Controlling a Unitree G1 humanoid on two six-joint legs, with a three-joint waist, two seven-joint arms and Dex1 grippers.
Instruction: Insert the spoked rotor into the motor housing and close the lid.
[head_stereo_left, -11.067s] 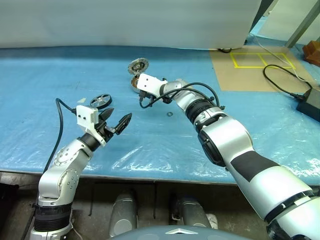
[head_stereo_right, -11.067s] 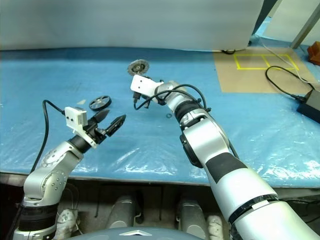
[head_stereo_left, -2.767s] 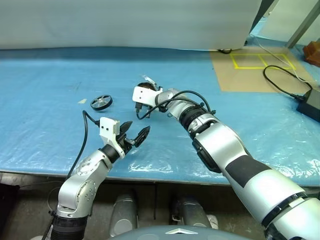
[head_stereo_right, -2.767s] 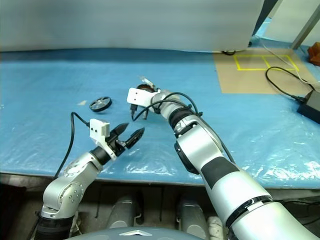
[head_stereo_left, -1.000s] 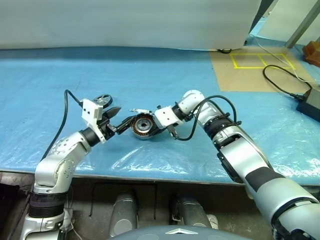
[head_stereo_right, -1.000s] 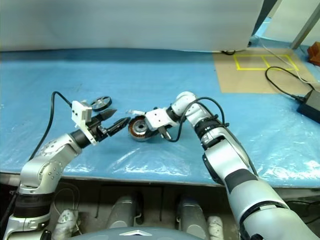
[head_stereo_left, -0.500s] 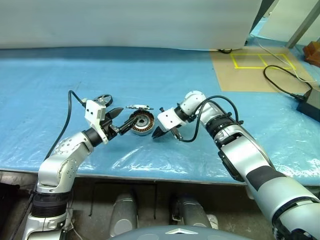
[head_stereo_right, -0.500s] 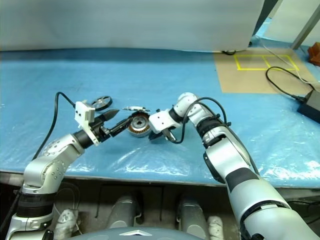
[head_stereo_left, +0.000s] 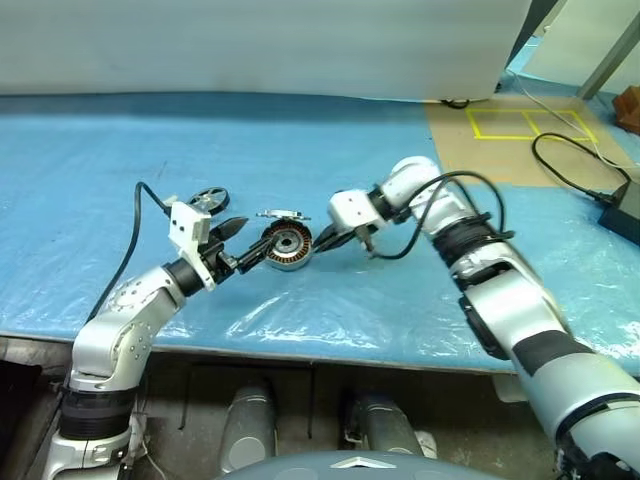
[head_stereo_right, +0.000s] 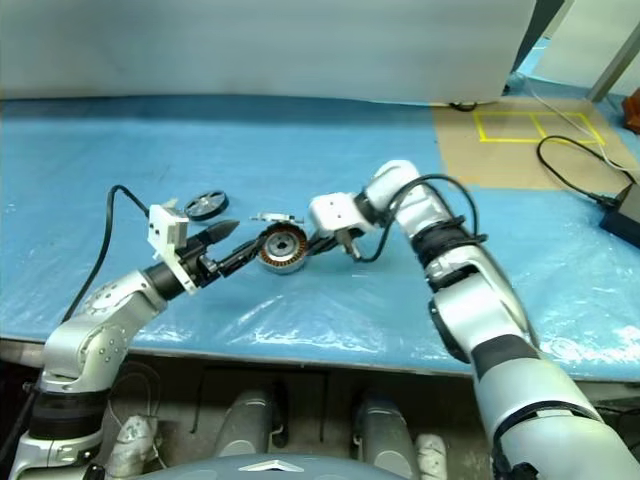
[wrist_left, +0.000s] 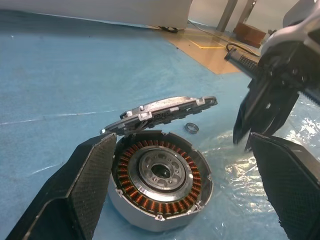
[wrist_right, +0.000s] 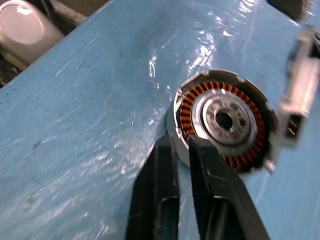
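The motor housing sits open-topped near the front of the blue plastic-covered table, copper windings showing, with the lid propped tilted on its far rim. The spoked rotor lies flat to the housing's left, apart from it, with bare sheet all around. A small ring lies to the housing's right. The left gripper reaches level, fingers spread wide at the housing's left, gripping nothing. The right gripper slants down just right of the housing, fingers barely parted, empty.
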